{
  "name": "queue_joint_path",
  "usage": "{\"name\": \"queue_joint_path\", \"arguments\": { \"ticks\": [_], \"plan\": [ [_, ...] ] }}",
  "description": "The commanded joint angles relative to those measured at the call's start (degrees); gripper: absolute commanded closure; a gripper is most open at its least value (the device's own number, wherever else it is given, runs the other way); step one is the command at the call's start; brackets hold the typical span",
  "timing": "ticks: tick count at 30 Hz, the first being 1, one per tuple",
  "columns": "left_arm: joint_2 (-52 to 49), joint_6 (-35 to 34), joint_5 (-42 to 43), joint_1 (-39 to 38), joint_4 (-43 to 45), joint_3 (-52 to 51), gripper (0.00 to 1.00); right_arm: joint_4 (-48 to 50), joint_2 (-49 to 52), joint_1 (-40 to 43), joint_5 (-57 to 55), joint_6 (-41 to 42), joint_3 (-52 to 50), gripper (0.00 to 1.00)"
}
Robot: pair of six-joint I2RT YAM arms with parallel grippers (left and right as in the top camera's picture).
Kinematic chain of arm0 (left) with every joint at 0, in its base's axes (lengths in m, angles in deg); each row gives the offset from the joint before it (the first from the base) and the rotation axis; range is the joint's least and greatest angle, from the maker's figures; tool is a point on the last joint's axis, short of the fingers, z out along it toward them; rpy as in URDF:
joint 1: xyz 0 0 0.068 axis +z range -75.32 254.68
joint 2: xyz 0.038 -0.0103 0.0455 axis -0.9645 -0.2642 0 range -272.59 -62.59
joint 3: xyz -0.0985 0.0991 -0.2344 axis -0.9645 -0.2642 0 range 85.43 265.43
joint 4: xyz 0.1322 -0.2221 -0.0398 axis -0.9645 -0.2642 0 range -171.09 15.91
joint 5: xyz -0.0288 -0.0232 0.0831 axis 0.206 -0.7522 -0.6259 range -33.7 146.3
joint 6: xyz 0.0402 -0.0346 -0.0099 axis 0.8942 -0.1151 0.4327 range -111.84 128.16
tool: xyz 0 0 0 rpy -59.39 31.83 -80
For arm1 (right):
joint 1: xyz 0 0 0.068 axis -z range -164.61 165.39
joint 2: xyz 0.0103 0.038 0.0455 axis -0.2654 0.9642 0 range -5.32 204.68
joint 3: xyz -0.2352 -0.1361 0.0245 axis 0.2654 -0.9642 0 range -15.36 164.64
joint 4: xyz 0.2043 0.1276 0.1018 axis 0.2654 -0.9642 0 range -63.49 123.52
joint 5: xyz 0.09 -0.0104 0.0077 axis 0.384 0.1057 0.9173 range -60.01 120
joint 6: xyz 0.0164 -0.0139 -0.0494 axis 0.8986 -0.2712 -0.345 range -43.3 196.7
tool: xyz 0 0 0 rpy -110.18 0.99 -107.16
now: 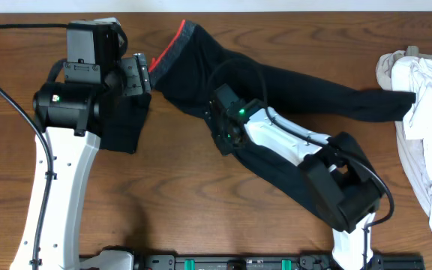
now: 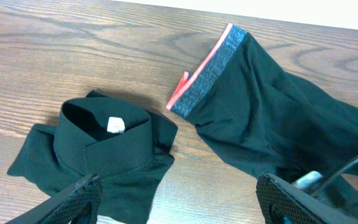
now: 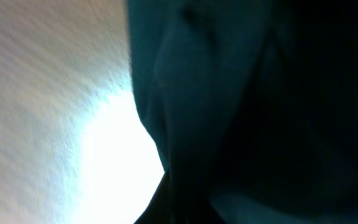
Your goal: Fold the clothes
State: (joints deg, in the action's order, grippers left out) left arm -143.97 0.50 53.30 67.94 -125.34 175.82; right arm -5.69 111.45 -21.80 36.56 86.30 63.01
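Note:
The dark navy-black trousers (image 1: 291,86) lie spread across the table's middle, their orange-red and grey waistband (image 1: 172,46) at the back left. My right gripper (image 1: 217,124) is pressed down into the trousers near the crotch and shut on the fabric. Dark cloth (image 3: 229,93) covers the right part of the right wrist view, and the fingertips show at the bottom. My left gripper (image 2: 179,205) hangs open, holding nothing, above the bare wood between the waistband (image 2: 210,68) and a folded black collared shirt (image 2: 104,149). In the overhead view my left gripper (image 1: 142,75) sits just left of the waistband.
A heap of white and beige garments (image 1: 426,112) lies at the right edge. The folded black shirt (image 1: 122,124) lies partly under the left arm. The right arm's body lies across one trouser leg. Bare wooden table (image 1: 178,195) shows at the front.

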Motion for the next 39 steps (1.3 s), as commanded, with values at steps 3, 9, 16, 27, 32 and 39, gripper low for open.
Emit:
{"name": "queue_joint_path", "arguments": {
  "ticks": [3, 9, 16, 27, 32, 39],
  "plan": [
    [0.04, 0.63, -0.7, 0.37, -0.37, 0.31, 0.19, -3.04, -10.05, 5.38, 3.08, -0.52, 1.11, 0.99],
    [-0.13, 0.63, -0.7, 0.37, -0.35, -0.15, 0.19, -4.35, -17.68, 9.84, 14.99, -2.43, 1.11, 0.99],
    [-0.61, 0.63, -0.7, 0.37, -0.59, -0.15, 0.19, -7.45, -19.32, 9.77, 14.16, -3.06, 1.11, 0.99],
    [-8.15, 0.55, 6.34, 0.35, -4.24, -3.69, 0.2, -8.39, -19.32, 10.08, 11.15, -3.48, 1.11, 0.99],
    [-14.6, 1.4, 11.54, -0.13, 2.51, -7.04, 0.2, -8.48, -19.32, 10.19, 9.92, -3.45, 1.11, 0.99],
    [-26.77, 3.13, 11.61, -2.93, 8.07, -7.69, 0.2, -8.55, -19.32, 10.19, 9.9, -3.48, 1.11, 0.99]
  ]
}}
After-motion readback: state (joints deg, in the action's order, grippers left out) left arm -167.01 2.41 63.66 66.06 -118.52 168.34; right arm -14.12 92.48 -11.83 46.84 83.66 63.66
